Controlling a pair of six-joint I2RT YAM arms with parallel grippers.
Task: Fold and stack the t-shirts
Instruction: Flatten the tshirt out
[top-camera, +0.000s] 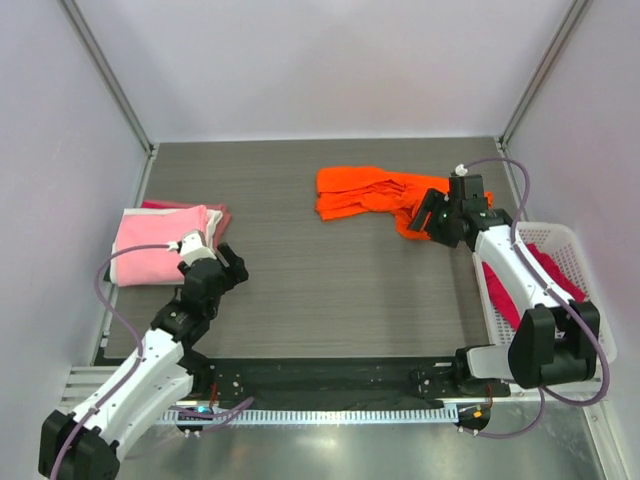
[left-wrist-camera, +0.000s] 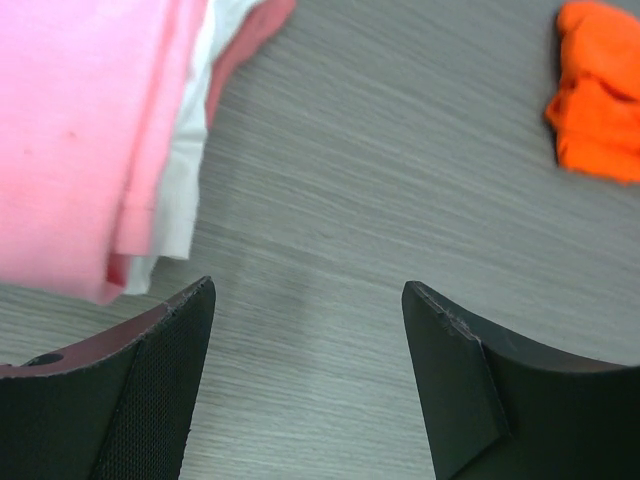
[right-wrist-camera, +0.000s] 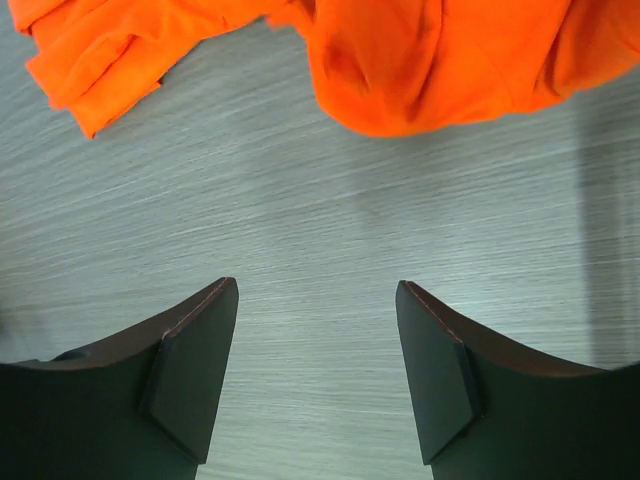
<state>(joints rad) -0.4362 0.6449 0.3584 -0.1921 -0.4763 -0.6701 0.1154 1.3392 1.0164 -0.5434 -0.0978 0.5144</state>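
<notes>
Orange cotton looks like the job in hand: the bright orange t-shirt (top-camera: 365, 192) lies crumpled and unfolded on the grey wood-grain table (top-camera: 330, 290), near the far corner of the white plastic lattice basket (top-camera: 600, 320). Well apart from the basket, at the opposite side of the table, three tees sit folded in a stack. The light pink t-shirt (top-camera: 155, 250) is on top, the white t-shirt (left-wrist-camera: 185, 190) under it, and the dark pink-red t-shirt (left-wrist-camera: 250, 40) shows at the bottom edge. Inside the basket lies a magenta t-shirt (top-camera: 505, 295), not yet taken out. So I judge three done and two left. The right gripper (right-wrist-camera: 317, 295), jaws wide and empty, hovers just short of the orange cloth. The left gripper (left-wrist-camera: 310, 300), also wide and empty, hangs beside the stack on the side facing the basket.
</notes>
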